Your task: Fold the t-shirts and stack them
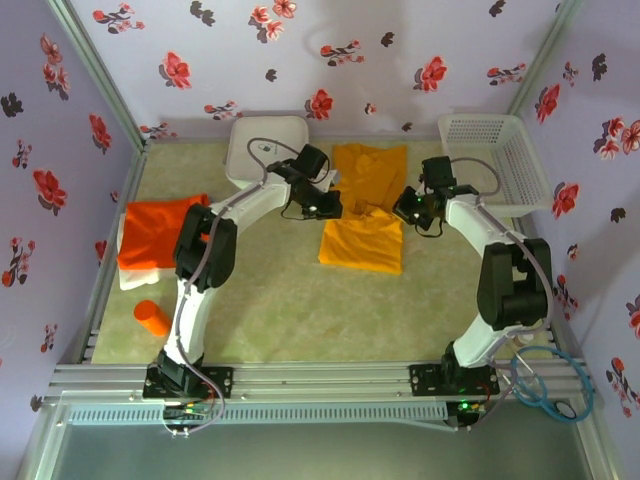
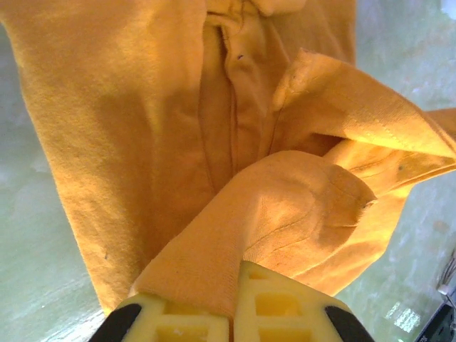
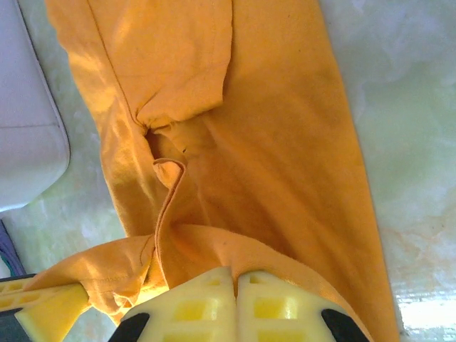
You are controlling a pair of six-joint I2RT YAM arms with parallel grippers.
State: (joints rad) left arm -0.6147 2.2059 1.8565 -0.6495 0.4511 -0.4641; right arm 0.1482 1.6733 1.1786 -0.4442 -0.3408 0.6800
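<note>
Now the mustard yellow-orange cloth t-shirt lies in the middle of the table, with its long axis running from the near side to the far side. The left gripper stands at its left edge and the right gripper at its right edge, both about halfway along its length. In each wrist view the two yellow fingers are pressed together with a fold of the mustard cloth pinched between them. So the shirt hangs between the two arms, and I judge that both must move together along the long axis to make the fold. The bright red-orange cloth t-shirt rests on a white cloth t-shirt at the left side, nearer to the left arm.
</note>
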